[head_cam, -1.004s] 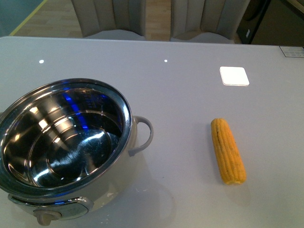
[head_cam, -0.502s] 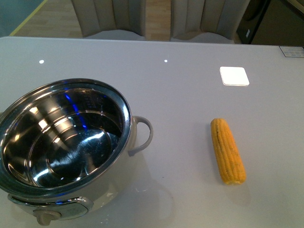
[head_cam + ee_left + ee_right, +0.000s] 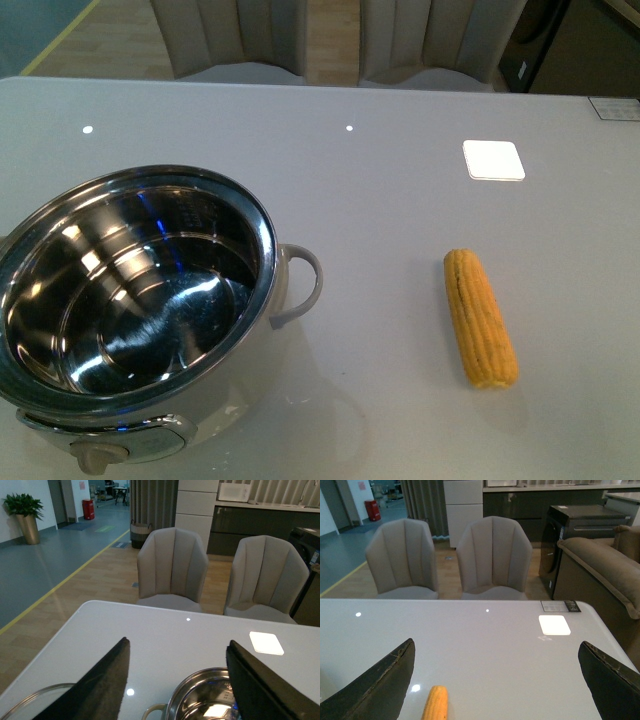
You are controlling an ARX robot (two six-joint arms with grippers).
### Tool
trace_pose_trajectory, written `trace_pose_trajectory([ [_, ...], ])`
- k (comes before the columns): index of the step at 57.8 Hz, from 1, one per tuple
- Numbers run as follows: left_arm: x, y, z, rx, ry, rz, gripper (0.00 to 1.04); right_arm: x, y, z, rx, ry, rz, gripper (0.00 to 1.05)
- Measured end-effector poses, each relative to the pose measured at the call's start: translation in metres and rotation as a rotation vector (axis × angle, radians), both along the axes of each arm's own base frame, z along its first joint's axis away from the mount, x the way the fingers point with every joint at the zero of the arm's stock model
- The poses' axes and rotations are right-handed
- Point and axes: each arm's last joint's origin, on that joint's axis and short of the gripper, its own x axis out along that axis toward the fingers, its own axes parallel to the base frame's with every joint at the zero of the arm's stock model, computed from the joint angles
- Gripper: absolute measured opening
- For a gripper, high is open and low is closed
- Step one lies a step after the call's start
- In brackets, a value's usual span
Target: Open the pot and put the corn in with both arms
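While the round steel pot (image 3: 140,300) gleams, ribbed corn (image 3: 481,318) lies apart.

I see bare surface (image 3: 390,210) on every side of the corn (image 3: 481,318). The pot (image 3: 270,255) stands well left, its mouth open from above.

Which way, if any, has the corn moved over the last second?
No, it has not moved. In the front view the corn lies just as far from the white square and the pot as before.

Open pot (image 3: 130,300), corn (image 3: 481,317) well apart
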Motion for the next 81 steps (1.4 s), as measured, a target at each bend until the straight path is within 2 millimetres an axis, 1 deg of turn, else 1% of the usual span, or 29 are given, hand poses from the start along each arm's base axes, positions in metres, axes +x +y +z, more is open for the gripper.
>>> trace_pose_trajectory([
  [1, 0.000, 0.000, -0.001, 0.000, 0.002, -0.001, 0.41, 0.000, 0.000, 0.000, 0.000, 0.000, 0.000, 0.96],
  [3, -0.001, -0.002, -0.003, 0.002, 0.005, 0.000, 0.34, 0.000, 0.000, 0.000, 0.000, 0.000, 0.000, 0.96],
  [10, -0.004, -0.006, -0.005, 0.004, -0.001, -0.004, 0.14, 0.000, 0.000, 0.000, 0.000, 0.000, 0.000, 0.96],
  [13, -0.005, -0.011, -0.006, 0.006, -0.001, 0.022, 0.03, 0.000, 0.000, 0.000, 0.000, 0.000, 0.000, 0.96],
  [19, -0.006, -0.017, -0.009, 0.009, -0.003, -0.015, 0.03, 0.000, 0.000, 0.000, 0.000, 0.000, 0.000, 0.96],
  [23, -0.007, -0.017, -0.010, 0.009, -0.011, -0.006, 0.03, 0.000, 0.000, 0.000, 0.000, 0.000, 0.001, 0.96],
  [26, -0.009, -0.017, -0.016, 0.009, -0.013, -0.005, 0.03, 0.000, 0.000, 0.000, 0.000, 0.000, 0.000, 0.96],
  [30, -0.009, -0.017, -0.016, 0.009, -0.012, -0.007, 0.03, 0.000, 0.000, 0.000, 0.000, 0.000, 0.001, 0.96],
  [35, -0.016, -0.017, -0.019, 0.009, 0.016, -0.007, 0.03, 0.000, 0.000, 0.000, 0.000, 0.000, 0.001, 0.96],
  [41, -0.020, -0.017, -0.018, 0.010, -0.011, -0.007, 0.03, 0.000, 0.000, 0.000, 0.000, 0.000, 0.001, 0.96],
  [57, -0.021, -0.017, -0.018, 0.010, -0.012, -0.007, 0.03, 0.000, 0.000, 0.000, 0.000, 0.000, 0.002, 0.96],
  [58, -0.021, -0.017, -0.018, 0.009, -0.012, -0.007, 0.06, 0.000, 0.000, 0.000, 0.000, 0.000, 0.001, 0.96],
  [61, -0.021, -0.017, -0.018, 0.009, -0.012, -0.007, 0.20, 0.000, 0.000, 0.000, 0.000, 0.000, 0.002, 0.96],
  [64, -0.020, -0.017, -0.018, 0.009, -0.012, -0.007, 0.31, 0.000, 0.000, 0.000, 0.000, 0.000, 0.002, 0.96],
  [65, -0.020, -0.017, -0.018, 0.010, -0.012, -0.007, 0.33, 0.000, 0.000, 0.000, 0.000, 0.000, 0.002, 0.96],
  [67, -0.021, -0.017, -0.018, 0.009, -0.012, -0.007, 0.40, 0.000, 0.000, 0.000, 0.000, 0.000, 0.002, 0.96],
  [68, -0.021, -0.017, -0.018, 0.009, -0.012, -0.007, 0.41, 0.000, 0.000, 0.000, 0.000, 0.000, 0.002, 0.96],
  [70, -0.021, -0.017, -0.018, 0.009, -0.012, -0.007, 0.49, 0.000, 0.000, 0.000, 0.000, 0.000, 0.002, 0.96],
  [71, -0.021, -0.017, -0.018, 0.010, -0.012, -0.007, 0.50, 0.000, 0.000, 0.000, 0.000, 0.000, 0.002, 0.96],
  [73, -0.021, -0.017, -0.018, 0.009, -0.012, -0.007, 0.58, 0.000, 0.000, 0.000, 0.000, 0.000, 0.002, 0.96],
  [74, -0.021, -0.017, -0.018, 0.009, -0.012, -0.007, 0.59, 0.000, 0.000, 0.000, 0.000, 0.000, 0.002, 0.96],
  [81, -0.021, -0.017, -0.018, 0.009, -0.012, -0.007, 0.81, 0.000, 0.000, 0.000, 0.000, 0.000, 0.002, 0.96],
])
